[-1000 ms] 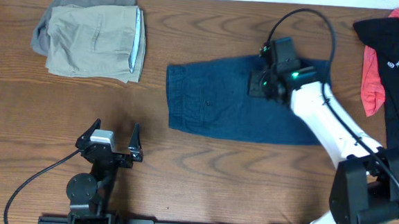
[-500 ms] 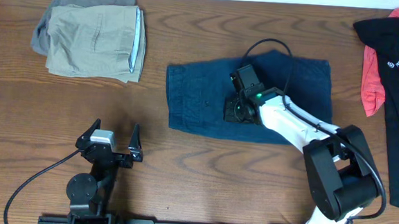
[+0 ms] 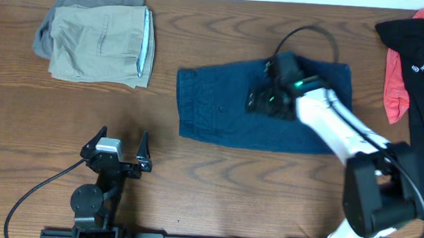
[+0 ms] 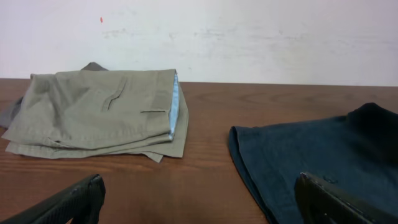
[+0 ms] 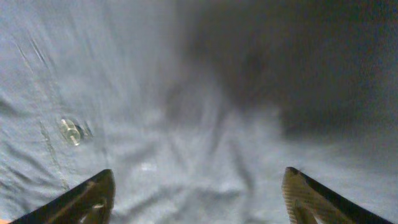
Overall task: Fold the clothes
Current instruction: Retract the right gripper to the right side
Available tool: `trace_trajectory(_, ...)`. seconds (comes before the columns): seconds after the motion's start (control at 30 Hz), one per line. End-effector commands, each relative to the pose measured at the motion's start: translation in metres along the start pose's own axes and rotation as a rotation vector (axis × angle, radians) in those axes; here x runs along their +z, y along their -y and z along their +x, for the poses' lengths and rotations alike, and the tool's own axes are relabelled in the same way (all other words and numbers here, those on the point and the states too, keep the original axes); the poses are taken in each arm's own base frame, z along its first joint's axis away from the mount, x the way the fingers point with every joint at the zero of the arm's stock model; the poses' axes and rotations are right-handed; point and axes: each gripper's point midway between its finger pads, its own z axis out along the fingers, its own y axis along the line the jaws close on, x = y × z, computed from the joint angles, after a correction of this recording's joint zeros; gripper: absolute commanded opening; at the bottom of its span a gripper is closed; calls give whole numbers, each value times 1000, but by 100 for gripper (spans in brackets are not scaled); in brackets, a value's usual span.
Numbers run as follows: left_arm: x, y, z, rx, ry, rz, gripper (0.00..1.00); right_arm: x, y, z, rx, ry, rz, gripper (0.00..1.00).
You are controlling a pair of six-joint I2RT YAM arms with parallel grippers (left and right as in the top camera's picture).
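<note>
The clothes on the table are dark navy shorts (image 3: 220,112), spread flat at the middle. My right gripper (image 3: 261,101) hovers just above their middle, pointing left. In the right wrist view the navy fabric (image 5: 199,93) fills the frame, with a small metal button (image 5: 70,132) at the left. There my right gripper (image 5: 199,196) stands open, with only cloth below and nothing between its fingers. My left gripper (image 3: 118,152) rests open near the front left, apart from the shorts. In the left wrist view it (image 4: 199,202) faces bare wood, with the shorts' hem (image 4: 298,155) to its right.
Folded khaki shorts (image 3: 102,42) lie on a grey garment (image 3: 64,6) at the back left, and they also show in the left wrist view (image 4: 99,112). A black garment with white print (image 3: 420,95) and a red cloth (image 3: 397,82) lie at the right edge.
My right gripper has stayed open. It swung left over the navy shorts, then came back right and a little farther away. The left arm has not moved.
</note>
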Motion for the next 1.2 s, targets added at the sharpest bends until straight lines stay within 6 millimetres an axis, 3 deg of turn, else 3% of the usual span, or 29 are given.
trace_trajectory(0.0, 2, -2, 15, -1, -36, -5, 98, -45, 14, -45, 23, 136, -11, 99)
trace_trajectory(0.1, 2, -2, 15, -1, -36, -5, 98, -66, 47, -74, 96, 229, 34, 99)
trace_trajectory(0.27, 2, -2, 15, -1, -36, -4, 98, -97, 133, -113, 245, 400, 230, 99)
trace_trajectory(0.43, 2, -2, 15, -1, -36, -5, 98, -123, 211, -119, 381, 470, 414, 99)
trace_trajectory(0.57, 2, -2, 15, -1, -36, -4, 98, -133, 245, -113, 452, 469, 449, 99)
trace_trajectory(0.77, 2, -2, 15, -1, -36, -5, 98, -139, 265, -109, 498, 471, 464, 99)
trace_trajectory(1.17, 2, -2, 15, -1, -36, -4, 98, -139, 265, -109, 497, 471, 464, 99)
